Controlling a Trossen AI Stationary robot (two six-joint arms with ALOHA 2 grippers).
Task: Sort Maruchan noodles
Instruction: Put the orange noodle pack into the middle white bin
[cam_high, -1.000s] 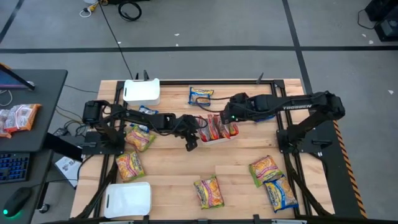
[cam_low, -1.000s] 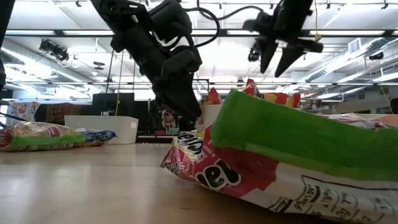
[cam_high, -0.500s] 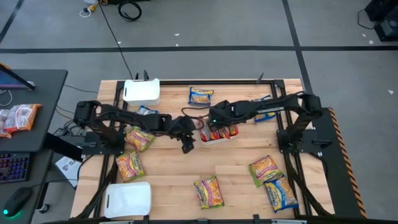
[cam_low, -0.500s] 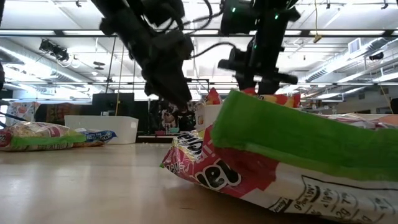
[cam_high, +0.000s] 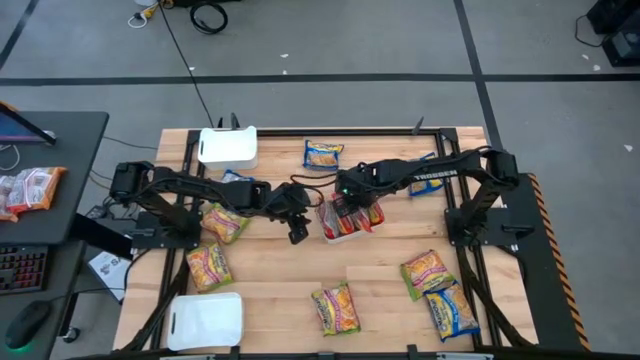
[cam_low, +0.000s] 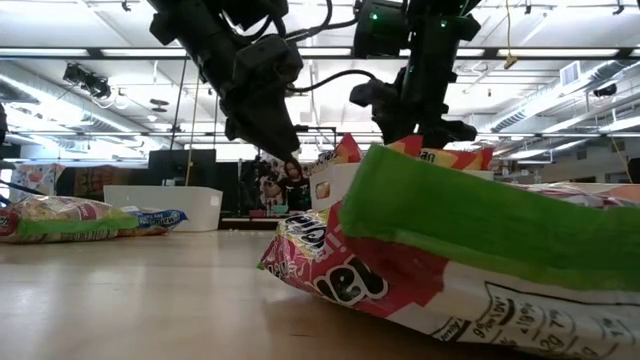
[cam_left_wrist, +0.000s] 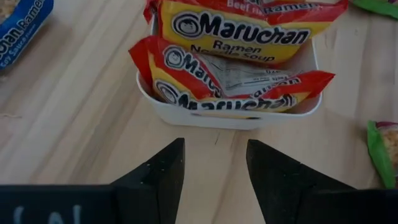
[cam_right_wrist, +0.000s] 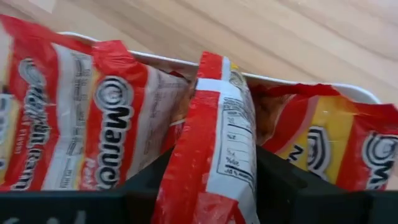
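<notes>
**Red packet held over the centre tray**

Your right pincer (cam_right_wrist: 211, 186) grips a red-orange Maruchan packet (cam_right_wrist: 214, 130) on edge, directly over the white tray (cam_high: 345, 232) at mid-counter (cam_high: 290, 300), where further red-orange packets (cam_left_wrist: 230, 81) lie. Your left pincer (cam_left_wrist: 214, 168) hovers just beside that tray, fingers parted and holding nothing. Other noodle packets (cam_high: 335, 308) lie scattered across the counter, well apart from the tray.

Red Maruchan noodles (cam_left_wrist: 233, 68) upright in tray, approx. eight other pkts scattered flat on table.
</notes>
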